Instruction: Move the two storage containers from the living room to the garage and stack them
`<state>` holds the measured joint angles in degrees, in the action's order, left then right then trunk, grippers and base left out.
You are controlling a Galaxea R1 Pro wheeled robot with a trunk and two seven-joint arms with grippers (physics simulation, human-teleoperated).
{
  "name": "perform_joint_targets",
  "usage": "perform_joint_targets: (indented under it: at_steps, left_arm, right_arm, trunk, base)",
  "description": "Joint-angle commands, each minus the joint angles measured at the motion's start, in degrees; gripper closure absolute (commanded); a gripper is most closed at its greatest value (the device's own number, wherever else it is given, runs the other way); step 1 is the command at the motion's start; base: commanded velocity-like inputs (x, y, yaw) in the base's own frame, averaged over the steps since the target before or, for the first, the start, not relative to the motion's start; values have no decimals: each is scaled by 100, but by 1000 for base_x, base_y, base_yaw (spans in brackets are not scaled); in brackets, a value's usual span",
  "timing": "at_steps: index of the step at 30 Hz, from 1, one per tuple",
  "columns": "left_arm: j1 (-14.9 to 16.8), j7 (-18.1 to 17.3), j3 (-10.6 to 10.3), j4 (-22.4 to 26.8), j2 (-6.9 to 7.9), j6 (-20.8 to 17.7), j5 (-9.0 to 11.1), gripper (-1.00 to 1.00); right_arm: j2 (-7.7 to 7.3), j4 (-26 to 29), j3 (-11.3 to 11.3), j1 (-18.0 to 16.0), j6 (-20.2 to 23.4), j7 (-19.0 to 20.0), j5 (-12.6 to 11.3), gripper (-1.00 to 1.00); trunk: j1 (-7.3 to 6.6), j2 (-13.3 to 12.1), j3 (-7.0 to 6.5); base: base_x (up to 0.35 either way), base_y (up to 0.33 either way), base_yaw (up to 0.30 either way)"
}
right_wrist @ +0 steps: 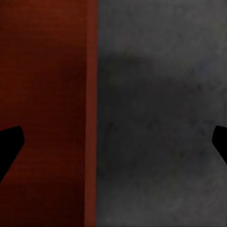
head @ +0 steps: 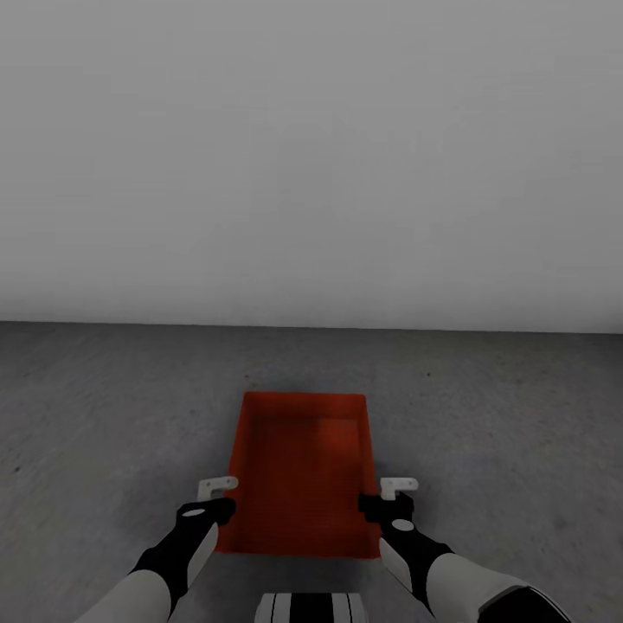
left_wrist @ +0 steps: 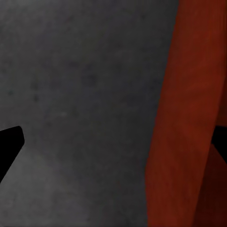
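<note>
While straddled by spread end effectors, storage container (head: 298,467) on floor (head: 104,415), nothing inside.

Plain white wall (head: 311,156) up ahead, meeting a rough dark grey concrete floor (head: 112,415), dimly and evenly lit.

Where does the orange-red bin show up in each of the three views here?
Head view: bin low centre, on the grey floor, between both hands.
Left wrist view: its side wall fills the right part of the picture.
Right wrist view: its inside and wall fill the left part.
Shared landmark: the rough grey floor beside it.
</note>
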<state>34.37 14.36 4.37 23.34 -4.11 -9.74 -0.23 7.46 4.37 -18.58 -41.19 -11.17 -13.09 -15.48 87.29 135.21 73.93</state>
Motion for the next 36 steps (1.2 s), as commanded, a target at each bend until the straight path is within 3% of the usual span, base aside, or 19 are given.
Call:
perform_joint_targets:
  at_steps: [1, 8, 36]
  left_arm:
    - [0, 4, 30, 14, -7, -31, -1, -100]
    - [0, 12, 29, 14, -11, -36, 5, -100]
    - [0, 24, 28, 8, -2, -54, 5, -100]
  right_arm:
    - [1, -5, -49, -3, -20, -18, -57, -100]
    - [1, -6, -49, -3, -20, -18, -75, -100]
    - [9, -6, -49, -3, -26, -27, -78, -100]
  trunk:
    - [-1, 1, 4]
    - [-1, 1, 4]
    - [-616, -1122, -499]
  base:
    - [0, 0, 0]
    - [0, 0, 0]
    - [0, 0, 0]
